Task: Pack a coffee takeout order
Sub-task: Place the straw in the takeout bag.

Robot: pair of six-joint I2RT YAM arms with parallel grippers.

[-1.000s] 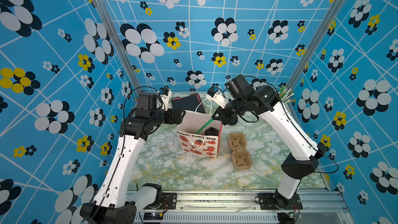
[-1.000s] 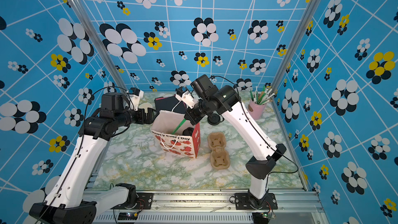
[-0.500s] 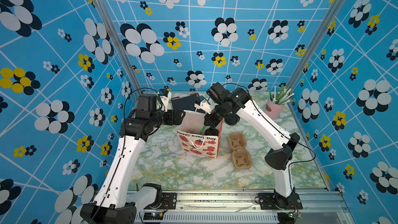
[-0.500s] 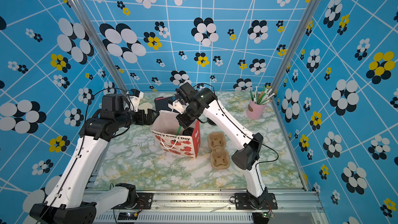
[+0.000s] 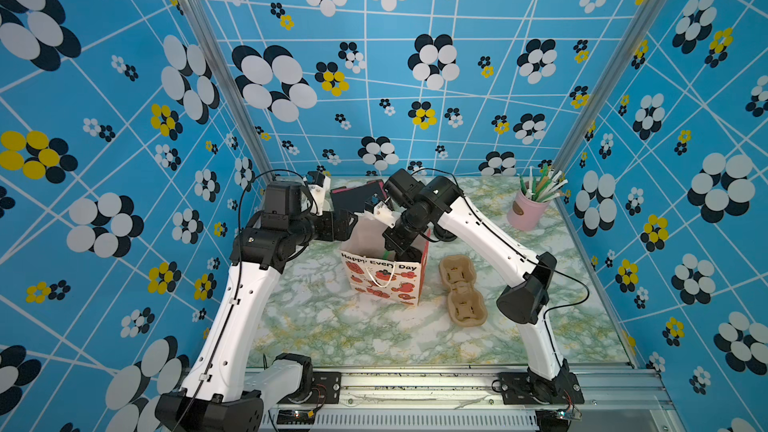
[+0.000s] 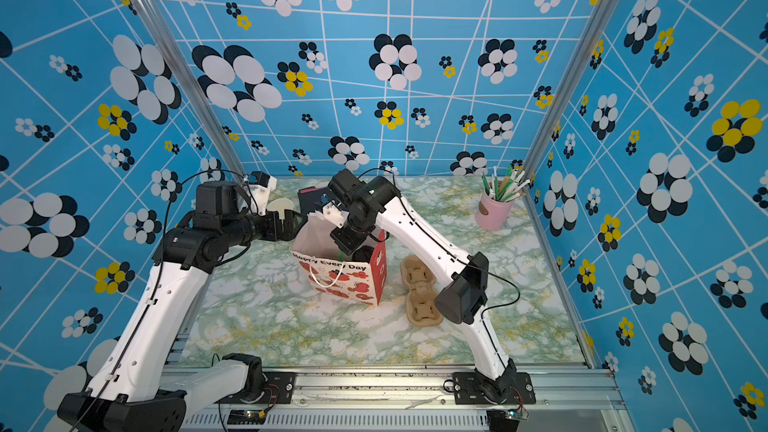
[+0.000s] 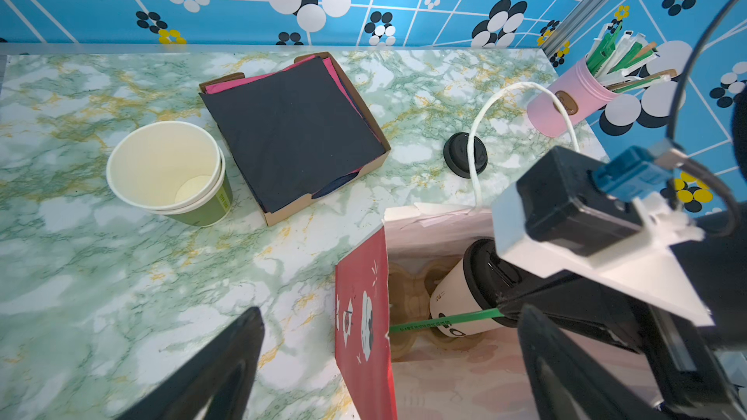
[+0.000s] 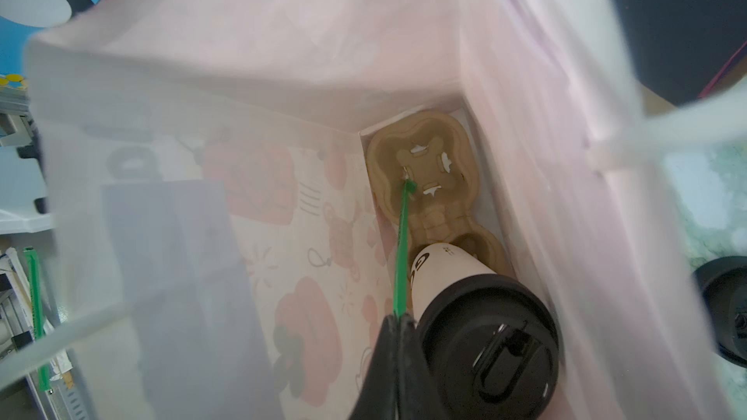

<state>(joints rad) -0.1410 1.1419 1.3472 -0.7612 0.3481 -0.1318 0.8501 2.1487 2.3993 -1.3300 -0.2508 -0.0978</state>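
The paper bag stands open mid-table. Inside it, the white cup with its black lid sits in a brown carrier. My right gripper reaches into the bag, shut on a green straw whose tip touches the carrier's free cup slot. The left gripper is open, its fingers on either side of the bag's red side wall. A black napkin tops the stack in the cardboard tray behind the bag.
Stacked green cups stand beside the napkin tray. A spare black lid lies behind the bag. The pink holder of straws is at the back right. A second brown carrier lies right of the bag.
My right arm has moved left and down, taking the green straw deeper into the bag. The left arm has stayed in place.
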